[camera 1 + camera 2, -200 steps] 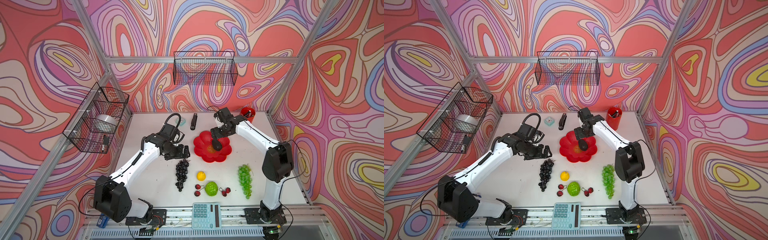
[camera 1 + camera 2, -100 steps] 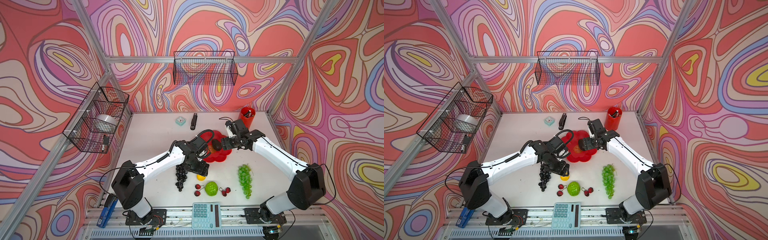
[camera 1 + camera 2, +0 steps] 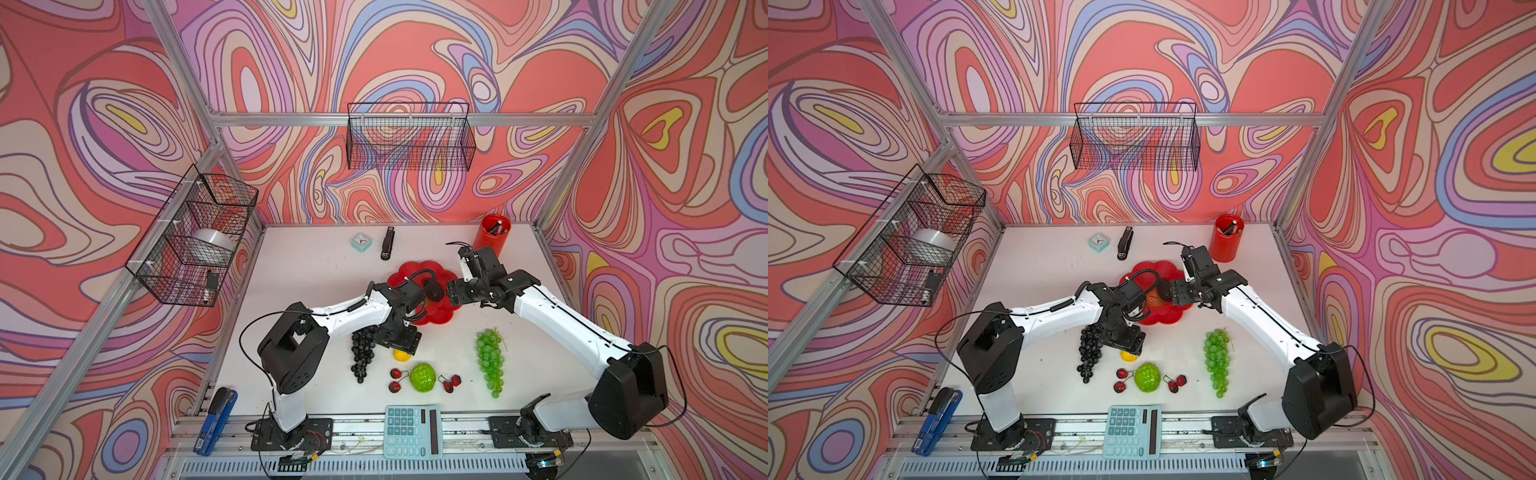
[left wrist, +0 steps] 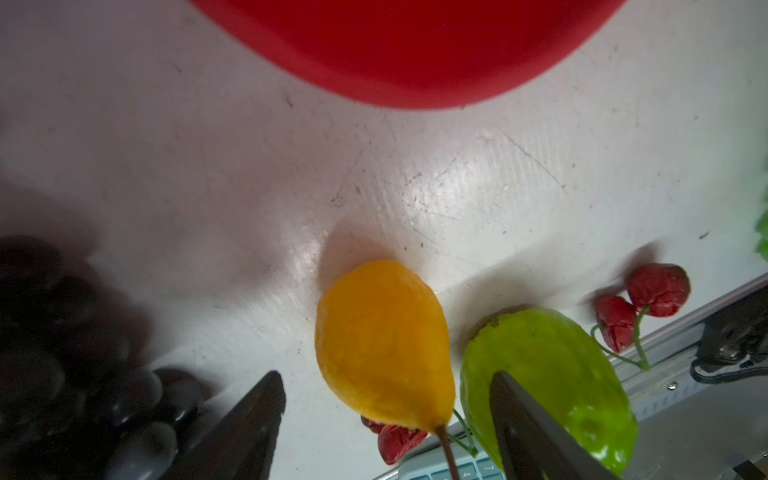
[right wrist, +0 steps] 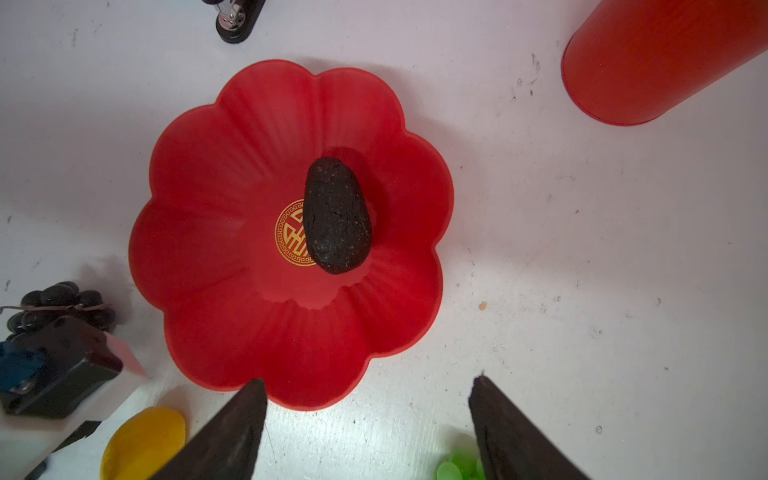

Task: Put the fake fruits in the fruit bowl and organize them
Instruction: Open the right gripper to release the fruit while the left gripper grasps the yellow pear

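Calculator [image 3: 412, 432] is lying nearest, on the front rail, with a blue-handled tool [image 3: 216, 419] off to the left. Just behind it the bumpy lime-green fruit [image 3: 423, 377] is sitting on the white table [image 3: 307, 266] between two red cherry pairs [image 3: 397, 380] [image 3: 452, 381]. Green grape bunch [image 3: 491, 362] is lying to the right and the dark purple grape bunch [image 3: 360, 353] to the left, both on the table.

Left gripper [image 4: 384, 376] is pointing down over the yellow-orange fruit [image 4: 384, 345]. Its fingers [image 4: 249, 419] are standing wide apart with the fruit between them. A clear gap is showing on one side and nothing is being gripped. The fruit is resting on the table just beside the purple grapes.

Next back, the red petal-rimmed fruit bowl [image 5: 232, 208] is holding only the dark avocado [image 5: 336, 216], which is lying partly over the gold emblem [image 5: 291, 237]. Right gripper [image 5: 368, 382] is hovering above the bowl's edge, fingers spread and empty.

Farthest, the red pen cup [image 3: 490, 241], black stapler [image 3: 387, 243] and small teal clock [image 3: 360, 242] are standing near the back wall. Two wire baskets [image 3: 409, 137] [image 3: 195, 237] are hanging above.
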Motion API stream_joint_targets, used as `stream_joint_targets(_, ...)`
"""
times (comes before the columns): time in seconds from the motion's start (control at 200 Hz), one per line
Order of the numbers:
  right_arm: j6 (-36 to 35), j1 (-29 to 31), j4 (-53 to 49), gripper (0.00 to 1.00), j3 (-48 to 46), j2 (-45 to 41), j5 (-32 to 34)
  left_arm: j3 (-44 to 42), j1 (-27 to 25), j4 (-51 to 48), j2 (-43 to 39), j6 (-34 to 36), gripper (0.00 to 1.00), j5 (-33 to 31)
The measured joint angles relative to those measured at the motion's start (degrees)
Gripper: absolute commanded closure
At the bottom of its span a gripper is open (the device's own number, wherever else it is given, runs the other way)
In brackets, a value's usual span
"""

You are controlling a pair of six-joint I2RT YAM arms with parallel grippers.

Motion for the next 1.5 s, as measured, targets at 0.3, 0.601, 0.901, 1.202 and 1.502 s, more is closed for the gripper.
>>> stream_joint_targets(0.3, 0.0, 0.0, 0.5, 0.20, -0.7, 0.0, 0.2, 0.1, 0.0, 1.7, 2.6, 0.0, 0.27, 0.2)
stream_joint_targets(0.601, -0.1, 0.0, 0.8, 0.20, -1.4, 0.0, 0.3, -0.5, 0.0, 3.1, 3.0, -0.1, 0.38, 1.3)
stream_joint_targets(0.901, -0.4, 0.0, 1.3, 0.20, -1.4, 0.2, 0.4, -1.6, 0.0, 3.5, 3.3, -0.1, 0.43, 1.9)
stream_joint_targets(1.202, -0.9, 0.0, 1.5, 0.20, -1.4, 0.3, 0.6, -2.8, 0.2, 3.9, 2.2, -0.8, 0.63, 3.0)
stream_joint_targets(1.502, -1.3, 0.0, 1.3, 0.20, 0.2, 0.3, 0.6, 0.4, 6.5, 0.0, -5.9, -0.8, 0.62, 4.5)
